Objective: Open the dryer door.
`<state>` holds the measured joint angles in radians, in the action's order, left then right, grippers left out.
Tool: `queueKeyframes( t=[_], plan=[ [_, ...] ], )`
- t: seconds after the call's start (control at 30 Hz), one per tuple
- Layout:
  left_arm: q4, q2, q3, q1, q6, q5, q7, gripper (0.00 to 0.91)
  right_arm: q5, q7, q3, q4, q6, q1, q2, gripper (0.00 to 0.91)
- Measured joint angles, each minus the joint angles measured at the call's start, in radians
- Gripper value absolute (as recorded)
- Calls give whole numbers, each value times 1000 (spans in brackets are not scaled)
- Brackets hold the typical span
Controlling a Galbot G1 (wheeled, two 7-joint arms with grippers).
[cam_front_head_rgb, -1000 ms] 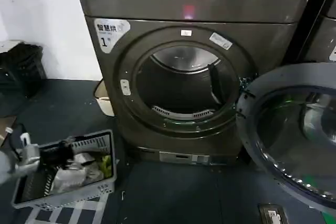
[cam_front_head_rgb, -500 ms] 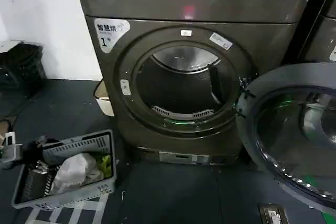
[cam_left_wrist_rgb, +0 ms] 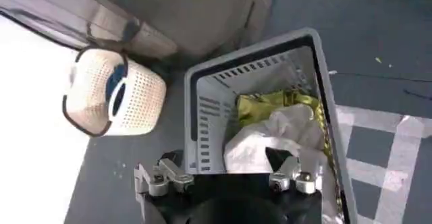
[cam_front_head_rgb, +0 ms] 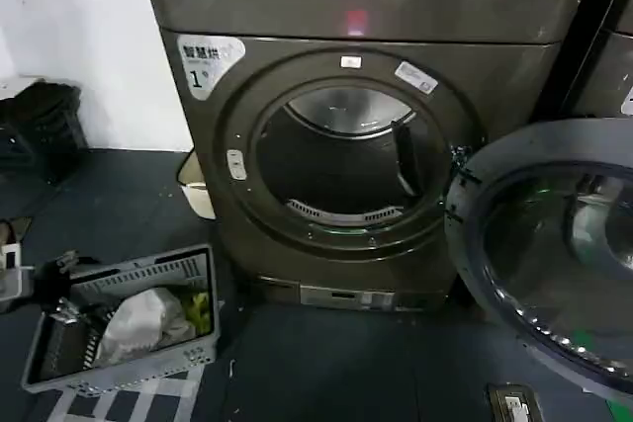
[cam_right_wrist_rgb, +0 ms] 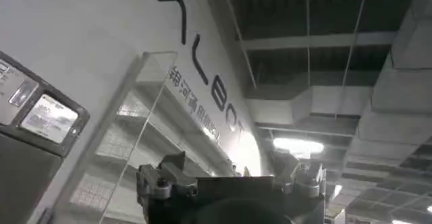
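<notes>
My left pincer (cam_left_wrist_rgb: 226, 178) hangs spread and empty above the grey basket (cam_left_wrist_rgb: 202, 110), which holds white and yellow-green cloth (cam_left_wrist_rgb: 283, 121). A white mesh hamper (cam_left_wrist_rgb: 115, 90) lies beside it by the dryer (cam_front_head_rgb: 346, 76). My right pincer (cam_right_wrist_rgb: 229, 181) points toward the ceiling, spread too. The dryer door (cam_front_head_rgb: 554, 254) stands swung wide open at the right.

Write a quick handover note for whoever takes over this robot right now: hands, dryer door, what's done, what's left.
Left hand: open, holding nothing, over the grey laundry basket on the floor, left of the dryer.
Right hand: open, empty, pointing up toward the ceiling.
Dryer door: swung wide open to the right, drum fully exposed.
Done: door is open.
Left: nothing for this job.
</notes>
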<state>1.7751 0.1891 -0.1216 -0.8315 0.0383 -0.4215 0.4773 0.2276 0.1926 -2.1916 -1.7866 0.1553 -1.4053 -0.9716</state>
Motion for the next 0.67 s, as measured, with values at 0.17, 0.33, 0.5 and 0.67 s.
queueKeyframes(
  t=[0.17, 0.33, 0.5, 0.67],
  plan=[
    [-2, -1, 10, 0, 0, 32, 49, 907, -3, 0, 2, 12, -4, -2, 0, 907],
    [-12, 2, 10, 1, -1, 51, 64, 907, -5, 0, 3, 14, -4, 2, 2, 907],
    [-16, 5, 17, 1, -6, 59, 80, 907, -10, 0, 11, 17, -4, 10, 5, 907],
    [-20, 9, 20, 3, -14, 64, 95, 907, -32, 8, 17, 18, -6, 19, 6, 907]
  ],
)
